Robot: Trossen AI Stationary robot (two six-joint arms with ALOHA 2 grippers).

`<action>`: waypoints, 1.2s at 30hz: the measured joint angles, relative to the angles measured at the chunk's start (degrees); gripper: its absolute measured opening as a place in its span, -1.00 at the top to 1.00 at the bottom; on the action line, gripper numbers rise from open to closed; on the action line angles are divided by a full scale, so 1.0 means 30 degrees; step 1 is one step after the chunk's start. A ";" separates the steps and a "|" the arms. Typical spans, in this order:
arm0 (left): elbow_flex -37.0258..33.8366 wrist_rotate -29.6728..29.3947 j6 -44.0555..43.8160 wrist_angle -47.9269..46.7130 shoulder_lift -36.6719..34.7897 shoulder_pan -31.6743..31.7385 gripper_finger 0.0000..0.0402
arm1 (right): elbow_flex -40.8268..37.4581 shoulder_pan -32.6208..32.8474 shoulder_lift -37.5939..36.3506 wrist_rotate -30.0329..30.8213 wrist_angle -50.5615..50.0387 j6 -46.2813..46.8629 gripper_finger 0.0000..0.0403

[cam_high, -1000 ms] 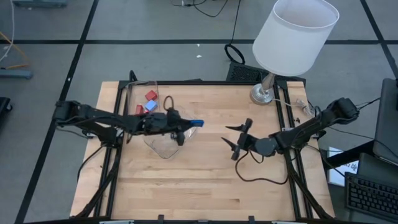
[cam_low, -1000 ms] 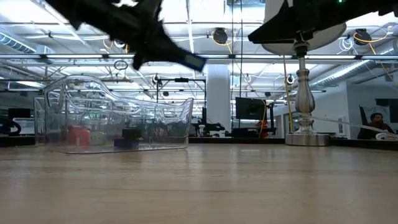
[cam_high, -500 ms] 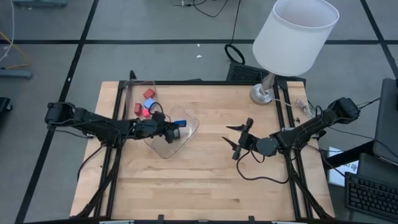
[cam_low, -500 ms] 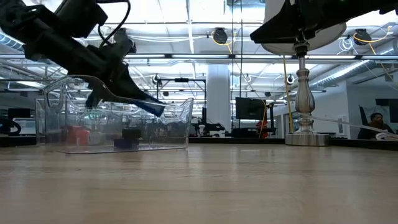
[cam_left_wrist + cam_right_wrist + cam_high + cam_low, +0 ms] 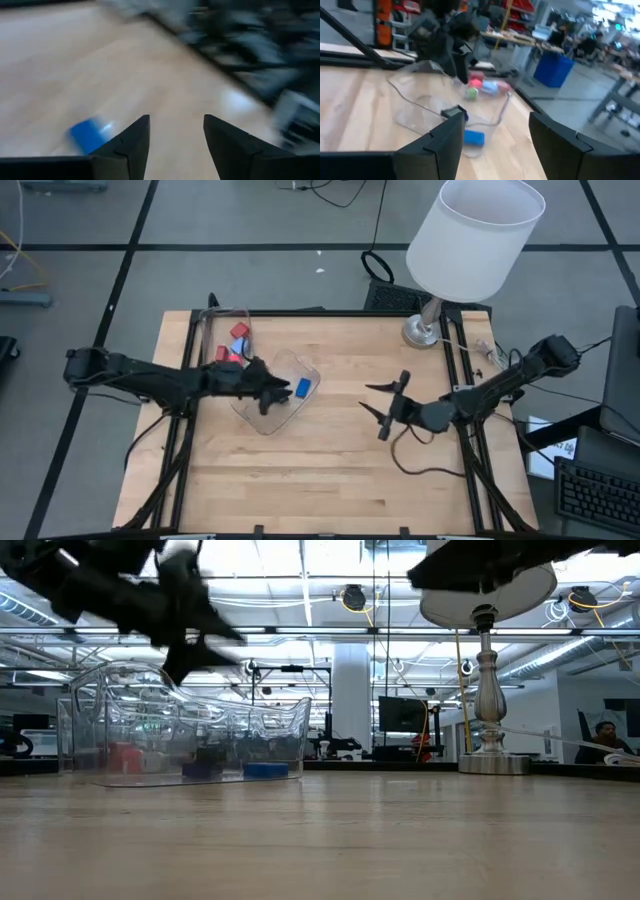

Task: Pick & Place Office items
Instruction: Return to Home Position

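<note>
Currently no print on any piece is large enough to read.

Light blue piece (image 5: pixel 302 388): lies flat on the floor of the clear bin (image 5: pixel 262 423) that sits left of the bench (image 5: pixel 330 480) centre, towards the bin's right-hand wall. Long axis seems to run roughly towards the far edge of the bench, a little tilted; not sharp enough to be sure. Low view shows it (image 5: pixel 265 769) resting flat at the bin's right end, beside a dark blue piece (image 5: pixel 195 770).

Left gripper (image 5: pixel 280 392): over the same bin, just left of the light blue piece, not touching it. Jaws spread, nothing between them; wrist view confirms the gap (image 5: pixel 175 140), with the piece (image 5: pixel 90 135) off to one side.

Second clear bin (image 5: pixel 212 330), back left corner: holds red cubes (image 5: pixel 238 331).

Right gripper (image 5: pixel 384 404): right of bench centre, well apart from both bins, jaws spread and empty. Lamp (image 5: pixel 475 235) stands at the back right corner.

Change against earlier frames: 1.0 s ago the left gripper pinched the light blue piece above the bin's right rim; 0.5 s ago it was down inside the bin. Now the piece lies free, and the gripper has risen above the bin (image 5: pixel 205 645) and drawn back leftwards. Right arm barely shifted.
</note>
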 joint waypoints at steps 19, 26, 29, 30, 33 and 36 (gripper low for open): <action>-0.3470 1.5317 0.5932 -0.3652 -1.8016 0.4437 0.03 | -0.1523 0.4072 -0.8321 0.0039 -0.8107 0.3292 -0.09; -0.7226 1.3937 0.6245 -0.0592 -1.9012 0.4070 0.02 | -0.4667 0.2672 -0.9116 -0.5130 -0.2769 0.3690 -0.09; -0.7153 1.2951 0.7570 -0.0652 -1.8742 0.3773 0.03 | -0.6880 0.1310 -0.8946 -0.7805 0.1682 0.3793 -0.09; -0.7229 1.2434 0.7940 -0.0785 -1.8701 0.3706 0.02 | -0.7606 0.0758 -0.8882 -0.8651 0.2972 0.4008 -0.09; -0.7281 1.1742 0.9024 -0.0993 -1.8710 0.3631 0.02 | -0.9229 -0.1149 -0.8780 -1.1521 0.5798 0.4690 -0.09; -0.7269 1.1620 0.9693 -0.1000 -1.8729 0.3631 0.03 | -1.0314 -0.2973 -0.9157 -1.4478 0.7126 0.4744 -0.09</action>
